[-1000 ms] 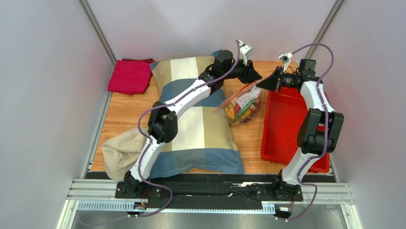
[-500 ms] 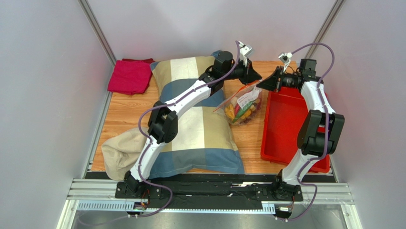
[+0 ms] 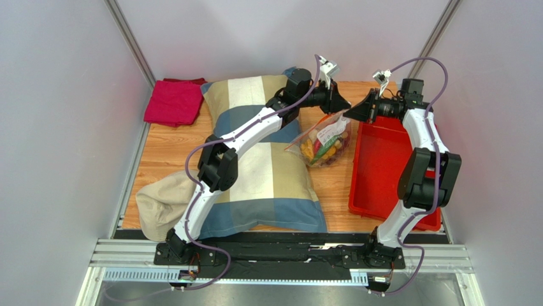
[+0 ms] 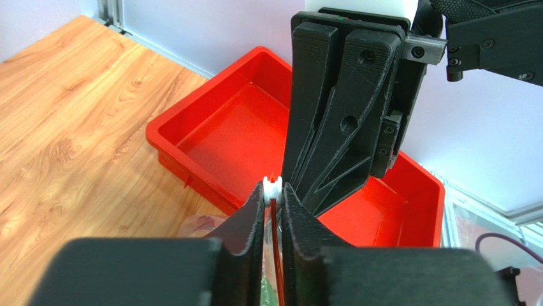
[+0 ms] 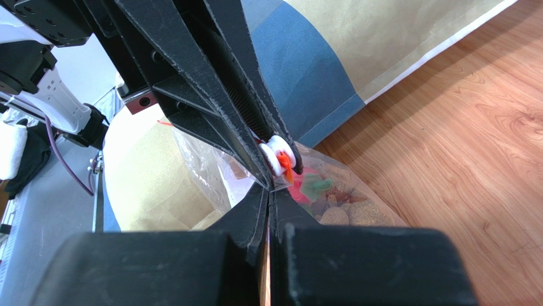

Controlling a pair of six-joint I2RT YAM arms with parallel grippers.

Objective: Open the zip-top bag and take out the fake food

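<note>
The zip-top bag hangs between my two grippers at the back, over the gap between the pillow and the red tray. The fake food lies inside it, with orange, green and beige bits showing through the plastic. My left gripper is shut on the bag's white zip slider, and the red-orange zip strip runs between its jaws. Tip to tip with it, my right gripper is shut on the clear top edge of the bag beside the slider.
The red tray lies on the wooden table at the right, just beside the bag. A large striped pillow fills the middle, a beige cloth sticks out at its near left, and a folded red cloth lies back left.
Both grippers and the bag's top have stayed nearly in place. The right arm's elbow has drifted slightly to the right.
</note>
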